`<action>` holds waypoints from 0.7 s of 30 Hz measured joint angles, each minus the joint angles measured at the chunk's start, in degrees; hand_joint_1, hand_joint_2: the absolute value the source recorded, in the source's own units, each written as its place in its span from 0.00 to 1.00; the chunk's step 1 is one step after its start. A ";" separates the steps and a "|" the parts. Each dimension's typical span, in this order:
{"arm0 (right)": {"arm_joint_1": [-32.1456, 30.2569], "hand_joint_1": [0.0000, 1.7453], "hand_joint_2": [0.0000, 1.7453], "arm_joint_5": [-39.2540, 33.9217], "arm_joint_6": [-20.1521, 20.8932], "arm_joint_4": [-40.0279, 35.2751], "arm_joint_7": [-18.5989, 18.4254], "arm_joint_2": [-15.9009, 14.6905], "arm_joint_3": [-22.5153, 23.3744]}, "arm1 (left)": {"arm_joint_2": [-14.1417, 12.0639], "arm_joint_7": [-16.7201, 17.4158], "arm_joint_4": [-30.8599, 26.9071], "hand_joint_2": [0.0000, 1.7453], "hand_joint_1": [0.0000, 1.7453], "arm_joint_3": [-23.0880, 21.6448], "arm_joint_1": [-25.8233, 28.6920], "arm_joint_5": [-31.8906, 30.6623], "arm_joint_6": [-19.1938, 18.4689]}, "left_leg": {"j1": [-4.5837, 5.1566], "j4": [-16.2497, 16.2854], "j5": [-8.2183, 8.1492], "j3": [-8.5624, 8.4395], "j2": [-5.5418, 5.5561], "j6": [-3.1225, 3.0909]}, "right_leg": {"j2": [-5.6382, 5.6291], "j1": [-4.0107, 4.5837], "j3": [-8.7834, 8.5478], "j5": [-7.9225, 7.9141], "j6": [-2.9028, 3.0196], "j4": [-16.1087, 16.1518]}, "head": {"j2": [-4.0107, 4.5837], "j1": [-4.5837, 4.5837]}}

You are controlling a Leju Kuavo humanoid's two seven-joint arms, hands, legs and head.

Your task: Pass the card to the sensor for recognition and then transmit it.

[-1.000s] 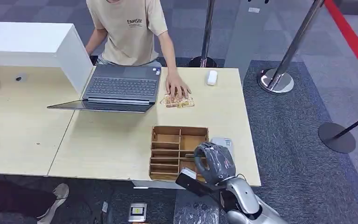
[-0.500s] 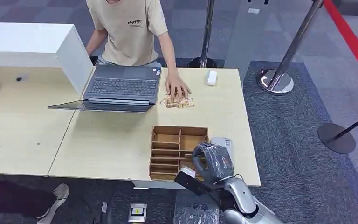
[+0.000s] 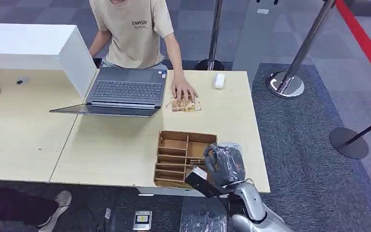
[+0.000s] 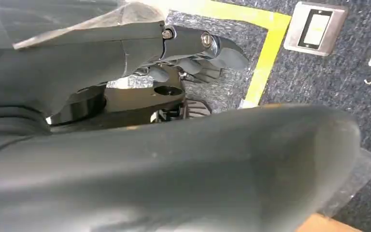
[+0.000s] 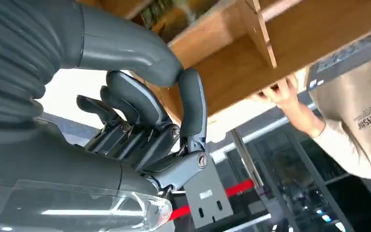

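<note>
The robot's right hand [image 3: 224, 164], grey and dark-fingered under a clear wrap, hangs over the near right part of the pale wooden table [image 3: 116, 150], just at the right edge of the brown wooden organiser tray [image 3: 174, 145] with its narrow slots. In the right wrist view the fingers [image 5: 125, 104] are curled in towards the thumb, and no card lies between them, so this hand holds nothing. A small grey sensor box [image 3: 228, 144] lies on the table just beyond the hand, mostly hidden by it.

The left hand [image 4: 193, 53] hangs low beside the robot's body above dark grey carpet; its fingers are spread open with nothing seen in them.

At the far side of the table a person in a beige T-shirt [image 3: 133, 29] sits behind an open grey laptop [image 3: 121, 92]. The person's hand [image 3: 183, 91] rests on a small stack of patterned brown cards [image 3: 186, 105] lying just right of the laptop. A small white oblong device [image 3: 219, 80] lies near the far right edge of the table. Chrome barrier posts [image 3: 290, 77] stand on the carpet to the right.
</note>
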State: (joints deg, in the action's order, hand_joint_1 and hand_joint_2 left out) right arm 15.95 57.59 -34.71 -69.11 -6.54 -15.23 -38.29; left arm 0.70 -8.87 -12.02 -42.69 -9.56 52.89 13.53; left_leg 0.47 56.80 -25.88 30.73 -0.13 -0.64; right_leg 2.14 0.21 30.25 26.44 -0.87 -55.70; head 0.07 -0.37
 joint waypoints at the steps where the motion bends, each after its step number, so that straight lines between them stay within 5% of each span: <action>1: 0.01 1.00 1.00 0.00 0.00 -0.02 0.00 0.07 0.07 | -0.02 0.04 0.00 0.00 0.00 0.00 -0.02 0.00 0.00 | 0.00 0.00 0.00 0.00 0.00 0.00 | 0.00 0.00 0.00 0.00 0.00 0.00 | 0.00 0.00; 12: 0.75 0.95 1.00 -0.04 -1.23 -1.22 0.85 0.63 1.64 | -0.15 0.04 0.00 0.00 0.00 0.00 -0.16 -0.24 -0.02 | 0.00 0.00 0.00 0.01 0.00 0.00 | 0.00 0.00 0.00 0.00 0.00 0.00 | 0.00 0.00; 13: 0.89 0.12 1.00 -0.11 -1.16 -1.44 0.87 0.70 1.84 | -0.15 0.04 0.00 0.00 0.00 0.00 -0.20 -0.26 -0.04 | 0.00 0.00 0.00 0.00 -0.01 0.00 | 0.00 0.00 0.00 0.00 0.00 0.00 | 0.00 0.00; 14: 1.08 0.00 1.00 -0.13 -1.09 -1.62 0.87 0.72 1.99 | -0.15 0.04 0.00 0.00 0.00 0.00 -0.24 -0.26 -0.04 | 0.00 0.00 0.00 0.00 0.00 0.00 | 0.00 0.00 -0.01 0.00 0.00 0.00 | 0.00 0.00; 21: 1.60 0.00 1.00 -0.20 0.13 -2.45 0.87 0.74 2.32 | -0.13 -0.07 0.00 0.00 0.00 0.00 -0.38 -0.26 -0.09 | 0.00 0.00 0.01 0.00 0.00 0.00 | 0.00 0.00 -0.01 -0.01 0.01 0.00 | 0.00 0.00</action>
State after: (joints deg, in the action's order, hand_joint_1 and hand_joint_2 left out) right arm 17.55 57.40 -34.58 -71.56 -5.66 -14.49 -35.98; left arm 0.57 -8.94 -12.02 -42.69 -9.93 52.63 13.44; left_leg 0.47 56.80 -25.88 30.73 -0.13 -0.63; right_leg 2.14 0.21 30.25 26.44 -0.86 -55.70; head 0.07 -0.37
